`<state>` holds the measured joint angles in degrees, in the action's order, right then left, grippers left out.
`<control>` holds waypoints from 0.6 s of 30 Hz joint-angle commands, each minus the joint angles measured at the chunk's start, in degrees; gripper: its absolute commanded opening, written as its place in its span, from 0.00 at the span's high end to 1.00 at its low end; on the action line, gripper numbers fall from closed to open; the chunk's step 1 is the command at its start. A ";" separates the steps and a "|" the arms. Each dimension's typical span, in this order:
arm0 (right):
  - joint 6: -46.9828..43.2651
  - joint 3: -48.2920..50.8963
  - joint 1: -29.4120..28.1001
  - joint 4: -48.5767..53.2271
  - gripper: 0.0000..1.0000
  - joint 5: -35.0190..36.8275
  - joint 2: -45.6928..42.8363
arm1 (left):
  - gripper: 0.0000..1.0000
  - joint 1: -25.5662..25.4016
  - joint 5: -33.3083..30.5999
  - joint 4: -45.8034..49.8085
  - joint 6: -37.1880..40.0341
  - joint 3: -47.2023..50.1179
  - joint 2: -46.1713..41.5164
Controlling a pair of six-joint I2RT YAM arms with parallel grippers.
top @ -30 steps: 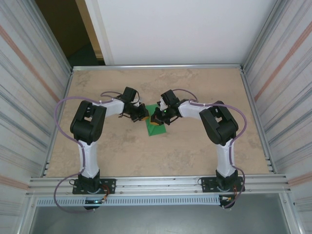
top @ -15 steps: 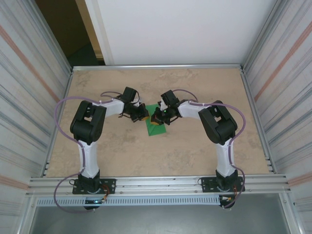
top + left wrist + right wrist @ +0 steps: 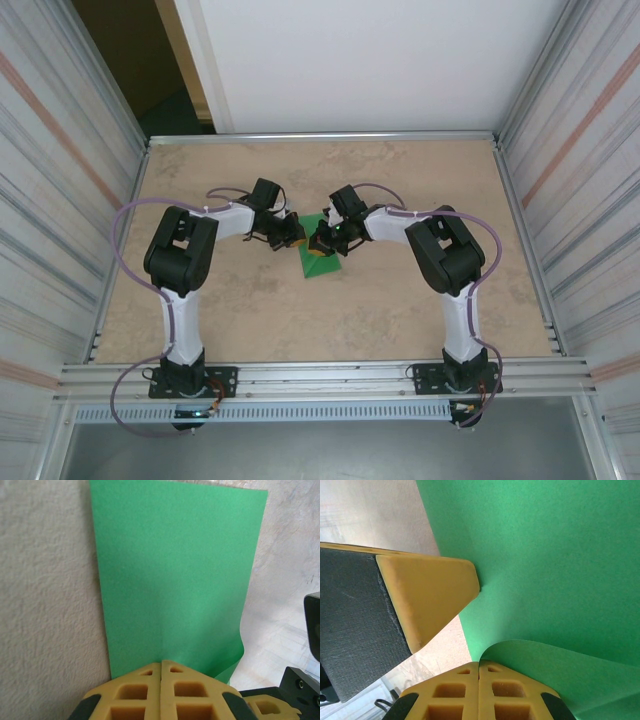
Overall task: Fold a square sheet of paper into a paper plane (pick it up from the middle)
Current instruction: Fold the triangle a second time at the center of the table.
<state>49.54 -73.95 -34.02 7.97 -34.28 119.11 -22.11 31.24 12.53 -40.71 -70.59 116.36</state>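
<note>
The square sheet of paper is bright green and lies folded at the middle of the table, between the two arms. My left gripper is shut, and its yellow tips rest on the left edge of the paper. In the right wrist view, one of the left fingers touches the paper's left edge. My right gripper is shut at a flap of the paper that curls up from the sheet into its tips. From above, the right gripper sits over the paper's middle.
The beige table is bounded by corrugated metal walls on both sides. An aluminium rail runs along the near edge, where the arm bases stand. Both forearms angle inward and nearly meet over the paper.
</note>
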 commanded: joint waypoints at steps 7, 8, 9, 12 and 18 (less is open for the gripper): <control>1.35 -1.63 0.36 -0.15 1.00 0.78 2.19 | 0.97 0.05 -3.19 3.77 -0.03 1.59 0.71; 1.39 -1.57 0.36 -0.18 1.00 0.79 2.26 | 0.98 0.01 -3.21 3.80 0.01 1.60 0.71; 1.38 -1.46 0.41 -0.17 1.00 0.88 2.19 | 0.98 0.04 -3.18 3.78 0.02 1.61 0.71; 1.35 -1.35 0.37 -0.06 1.00 1.04 2.09 | 0.97 0.03 -3.15 3.81 0.02 1.71 0.69; 1.44 -1.39 0.45 0.03 1.00 1.19 2.40 | 0.98 0.03 -3.27 3.77 0.02 1.77 0.69</control>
<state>49.58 -74.17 -34.00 7.68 -34.26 120.16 -22.11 31.27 12.53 -40.73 -70.59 116.36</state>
